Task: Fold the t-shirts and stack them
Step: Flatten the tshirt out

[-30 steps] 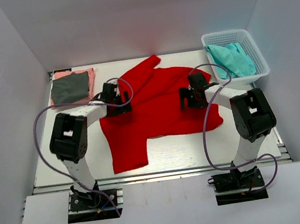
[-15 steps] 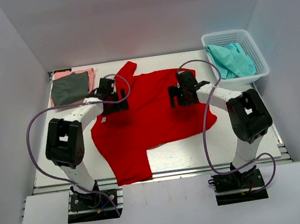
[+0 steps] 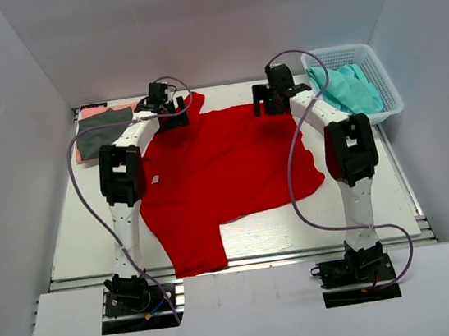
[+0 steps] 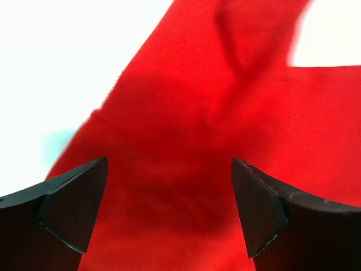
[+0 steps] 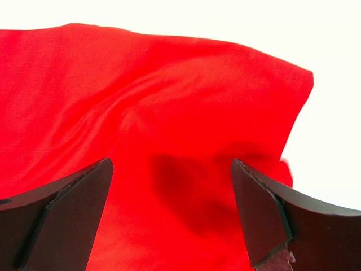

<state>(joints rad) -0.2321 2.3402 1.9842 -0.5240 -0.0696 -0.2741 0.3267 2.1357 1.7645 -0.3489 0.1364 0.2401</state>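
Note:
The bright red t-shirt (image 3: 225, 172) lies spread over the middle of the table, one sleeve hanging toward the near edge. My left gripper (image 3: 172, 117) is open over the shirt's far left edge; in the left wrist view (image 4: 169, 164) only red fabric (image 4: 192, 113) lies under the spread jaws. My right gripper (image 3: 267, 103) is open over the far right edge; its wrist view (image 5: 170, 162) shows red fabric (image 5: 169, 101) below it, nothing held. A folded dark grey t-shirt (image 3: 103, 127) lies on a salmon pink one (image 3: 79, 151) at the far left.
A white lattice basket (image 3: 387, 84) with teal cloth (image 3: 351, 89) stands at the far right, close to the right arm. White enclosure walls stand on three sides. Purple cables loop from both arms over the table.
Both arms stretched out toward the back of the table. The red shirt shifted left and spread flatter, its far sleeve swinging from centre to left.

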